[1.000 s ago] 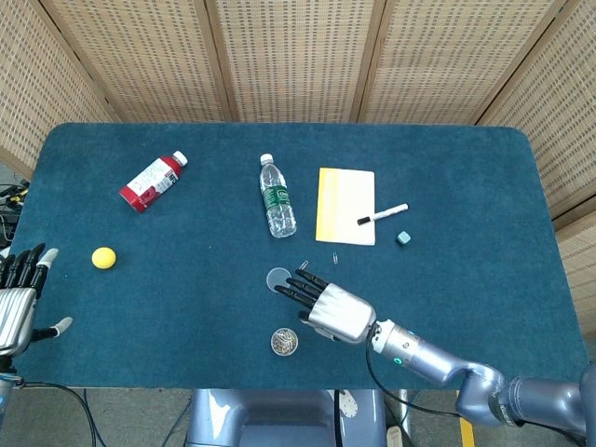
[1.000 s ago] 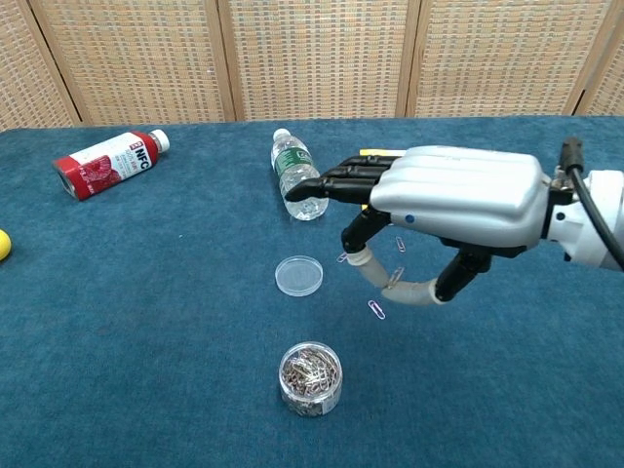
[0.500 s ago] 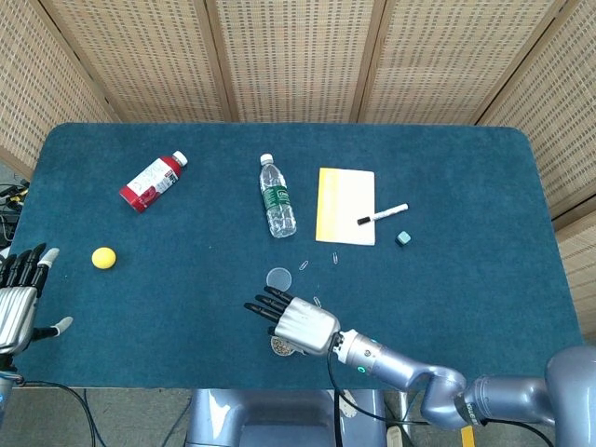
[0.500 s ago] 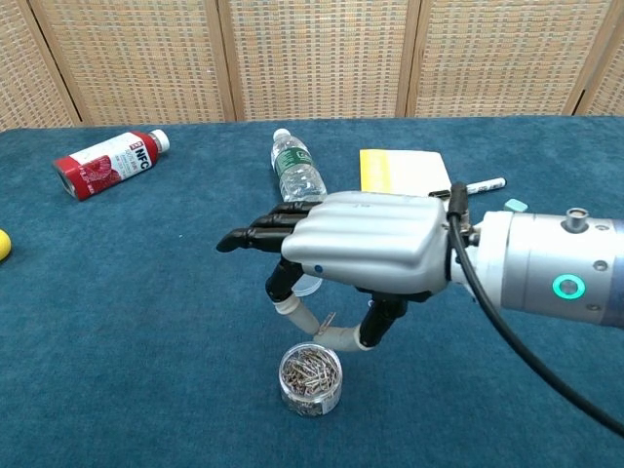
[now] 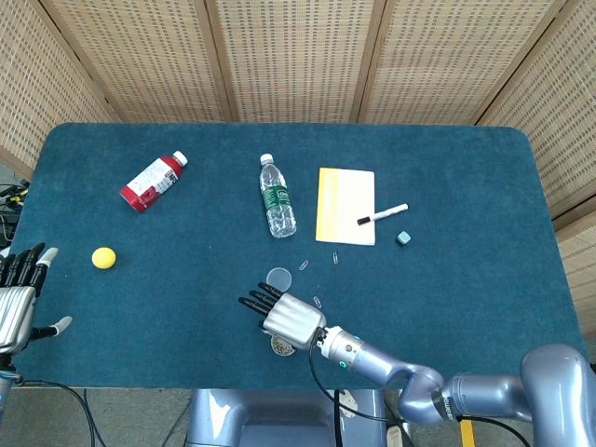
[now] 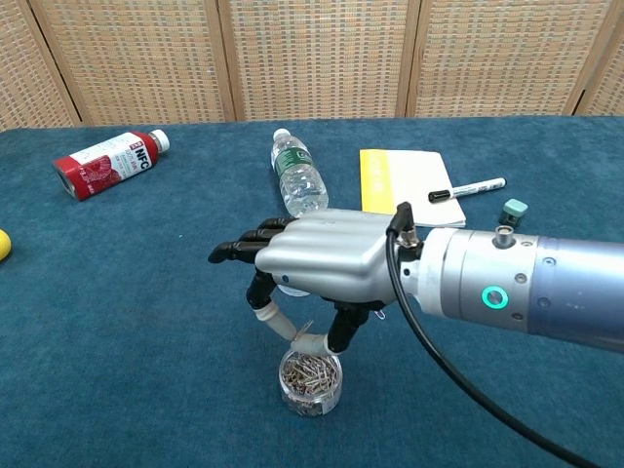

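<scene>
The right hand point(image 6: 317, 261) hangs just over a small clear round jar full of metal paper clips point(image 6: 310, 379), near the front edge of the dark blue table point(image 5: 466, 233). Its thumb and one finger pinch a small silver paper clip point(image 6: 303, 332) right above the open top of the jar, while its other black fingers point(image 6: 234, 249) point out to the side. In the head view the right hand point(image 5: 287, 318) hides most of the jar point(image 5: 280, 345). A clear round lid point(image 5: 277, 277) lies flat on the table just behind the hand. Three loose paper clips point(image 5: 304, 265) lie near the lid. Farther back a clear plastic water bottle with a green label point(image 5: 277, 197) lies on its side. Beside it is a yellow and white notepad point(image 5: 345, 205) with a black and white marker pen point(image 5: 383, 214) resting across its edge, and a small green eraser point(image 5: 403, 238) sits near the pen. A red juice bottle with a white cap point(image 5: 152, 182) lies far off to one side, and a yellow ball point(image 5: 103, 258) sits near it. The left hand point(image 5: 19, 298) rests at the table's edge, well apart from everything, holding nothing with its fingers spread.
</scene>
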Controlling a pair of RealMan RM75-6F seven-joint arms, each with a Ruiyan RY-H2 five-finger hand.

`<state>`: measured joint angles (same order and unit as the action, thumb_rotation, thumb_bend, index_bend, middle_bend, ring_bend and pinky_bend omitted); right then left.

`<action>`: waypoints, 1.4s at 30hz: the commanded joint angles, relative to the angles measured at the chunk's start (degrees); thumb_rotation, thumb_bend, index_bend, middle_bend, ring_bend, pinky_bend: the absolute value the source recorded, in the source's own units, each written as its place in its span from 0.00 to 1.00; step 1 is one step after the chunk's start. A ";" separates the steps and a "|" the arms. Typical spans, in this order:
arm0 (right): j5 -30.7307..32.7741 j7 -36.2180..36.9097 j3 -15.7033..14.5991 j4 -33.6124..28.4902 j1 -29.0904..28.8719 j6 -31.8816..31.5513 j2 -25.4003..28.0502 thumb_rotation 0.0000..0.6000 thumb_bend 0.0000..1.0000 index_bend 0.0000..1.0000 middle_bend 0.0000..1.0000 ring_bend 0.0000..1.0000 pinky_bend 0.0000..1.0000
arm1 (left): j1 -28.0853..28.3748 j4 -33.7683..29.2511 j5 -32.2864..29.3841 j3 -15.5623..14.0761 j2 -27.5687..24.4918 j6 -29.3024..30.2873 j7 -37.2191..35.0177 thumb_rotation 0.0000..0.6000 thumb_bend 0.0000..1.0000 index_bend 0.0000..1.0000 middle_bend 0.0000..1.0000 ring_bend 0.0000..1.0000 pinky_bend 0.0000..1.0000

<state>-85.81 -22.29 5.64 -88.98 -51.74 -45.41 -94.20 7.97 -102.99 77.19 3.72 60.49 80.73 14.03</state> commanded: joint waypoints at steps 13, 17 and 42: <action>4.91 -5.95 0.48 1.33 -1.12 0.56 -4.67 1.00 0.38 0.67 0.00 0.00 0.00 | 0.00 -0.11 0.01 0.04 -0.26 0.03 -0.51 1.00 0.00 0.00 0.00 0.00 0.00; 5.61 -7.03 0.21 1.29 -1.28 0.59 -4.80 1.00 0.38 0.67 0.00 0.00 0.00 | 0.10 -0.03 -0.16 0.05 -0.35 -0.26 -0.76 1.00 0.00 0.00 0.00 0.00 0.00; 7.57 -8.39 -0.37 0.12 -1.10 -1.29 -3.98 1.00 0.20 0.55 0.00 0.00 0.00 | 0.03 -0.02 -0.02 0.10 -0.66 -0.07 -1.47 1.00 0.00 0.00 0.00 0.00 0.00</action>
<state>-78.25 -30.84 5.11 -88.58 -52.92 -46.44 -98.42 7.99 -103.02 77.19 3.81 59.84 80.67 12.59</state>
